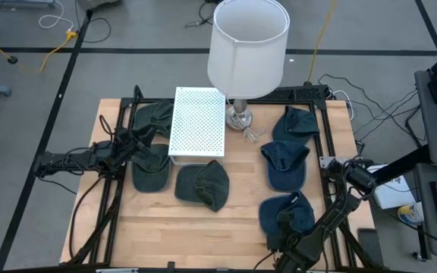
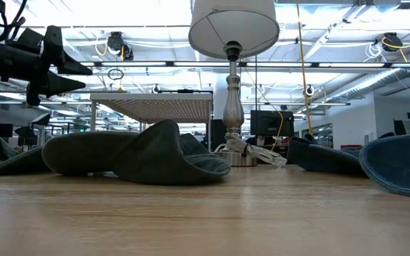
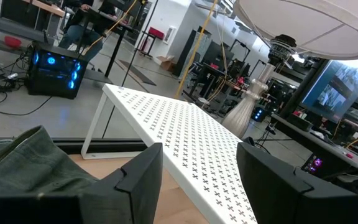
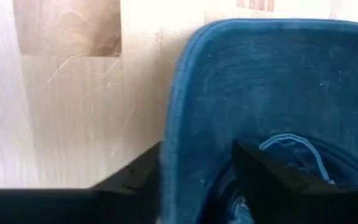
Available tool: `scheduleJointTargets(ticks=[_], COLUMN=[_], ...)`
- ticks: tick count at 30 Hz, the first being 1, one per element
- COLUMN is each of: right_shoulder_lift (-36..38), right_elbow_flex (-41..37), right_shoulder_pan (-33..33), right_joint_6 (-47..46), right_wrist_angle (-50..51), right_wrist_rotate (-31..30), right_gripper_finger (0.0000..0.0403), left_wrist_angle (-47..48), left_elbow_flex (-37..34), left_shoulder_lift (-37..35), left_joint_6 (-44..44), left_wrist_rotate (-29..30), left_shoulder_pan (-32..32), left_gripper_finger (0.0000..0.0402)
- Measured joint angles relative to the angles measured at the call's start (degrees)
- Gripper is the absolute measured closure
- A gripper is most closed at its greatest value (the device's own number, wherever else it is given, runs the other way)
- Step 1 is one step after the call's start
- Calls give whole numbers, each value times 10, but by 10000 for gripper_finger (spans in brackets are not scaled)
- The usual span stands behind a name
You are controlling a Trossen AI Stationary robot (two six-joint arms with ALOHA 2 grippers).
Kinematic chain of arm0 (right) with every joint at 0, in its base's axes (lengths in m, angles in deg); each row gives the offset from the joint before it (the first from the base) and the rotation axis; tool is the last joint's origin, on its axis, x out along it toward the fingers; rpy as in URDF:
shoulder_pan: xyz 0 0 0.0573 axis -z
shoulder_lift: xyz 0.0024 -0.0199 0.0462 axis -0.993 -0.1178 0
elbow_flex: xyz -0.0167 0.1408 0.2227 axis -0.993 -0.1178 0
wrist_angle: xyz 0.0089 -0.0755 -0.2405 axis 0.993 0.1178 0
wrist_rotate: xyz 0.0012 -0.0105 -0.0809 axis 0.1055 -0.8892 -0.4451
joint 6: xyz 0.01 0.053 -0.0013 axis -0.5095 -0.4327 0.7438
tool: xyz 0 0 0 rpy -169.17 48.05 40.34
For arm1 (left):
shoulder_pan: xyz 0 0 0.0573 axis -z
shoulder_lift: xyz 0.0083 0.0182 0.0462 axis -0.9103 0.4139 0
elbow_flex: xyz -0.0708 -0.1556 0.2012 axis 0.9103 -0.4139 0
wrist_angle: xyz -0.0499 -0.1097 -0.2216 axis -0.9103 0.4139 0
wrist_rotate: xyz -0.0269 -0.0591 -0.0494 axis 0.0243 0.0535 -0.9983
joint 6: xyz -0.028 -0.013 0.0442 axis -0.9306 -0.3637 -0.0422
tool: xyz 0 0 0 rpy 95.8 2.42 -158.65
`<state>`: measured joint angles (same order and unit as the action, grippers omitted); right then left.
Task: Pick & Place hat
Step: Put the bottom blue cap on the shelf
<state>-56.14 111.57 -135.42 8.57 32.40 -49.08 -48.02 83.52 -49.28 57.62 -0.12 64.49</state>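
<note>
Blue hat (image 4: 260, 112) at the high view's lower right sits between our right gripper (image 4: 194, 180) jaws (spread around its brim); left gripper (image 3: 197, 180), jaws spread, hovers mid-left.

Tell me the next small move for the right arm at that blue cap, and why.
Probably close the right end effector on the blue cap, then lift. In the right wrist view its fingers look open and straddle the cap's edge, one finger outside on the wood, the other inside. The left end effector waits open near the white perforated stand.
</note>
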Motion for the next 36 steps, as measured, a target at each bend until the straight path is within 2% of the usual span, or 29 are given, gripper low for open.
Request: scheduleJointTargets(ticks=[5, 7, 14, 25, 30, 36], right_shoulder_lift=[1, 3, 34, 194, 273, 351], right_elbow_flex=[0, 0, 0, 0, 0, 0], right_shoulder_pan=[0, 0, 1, 40, 73, 118], right_joint_6=[2, 3, 6, 33, 34, 92], right_wrist_angle=[-23, -26, -11, -6, -33, -123], right_wrist_rotate=[0, -3, -2, -26, -45, -74], right_gripper_finger=[356, 387, 396, 399, 399, 399], left_wrist_angle=[0, 0, 0, 0, 0, 0], left_elbow_flex=[0, 0, 0, 0, 0, 0], left_shoulder_lift=[0, 0, 0, 0, 0, 0], left_joint_6=[0, 0, 0, 0, 0, 0], left_wrist_rotate=[0, 0, 0, 0, 0, 0], left_shoulder_pan=[0, 0, 0, 0, 0, 0], left_gripper_finger=[192, 192, 192, 192, 192, 192])
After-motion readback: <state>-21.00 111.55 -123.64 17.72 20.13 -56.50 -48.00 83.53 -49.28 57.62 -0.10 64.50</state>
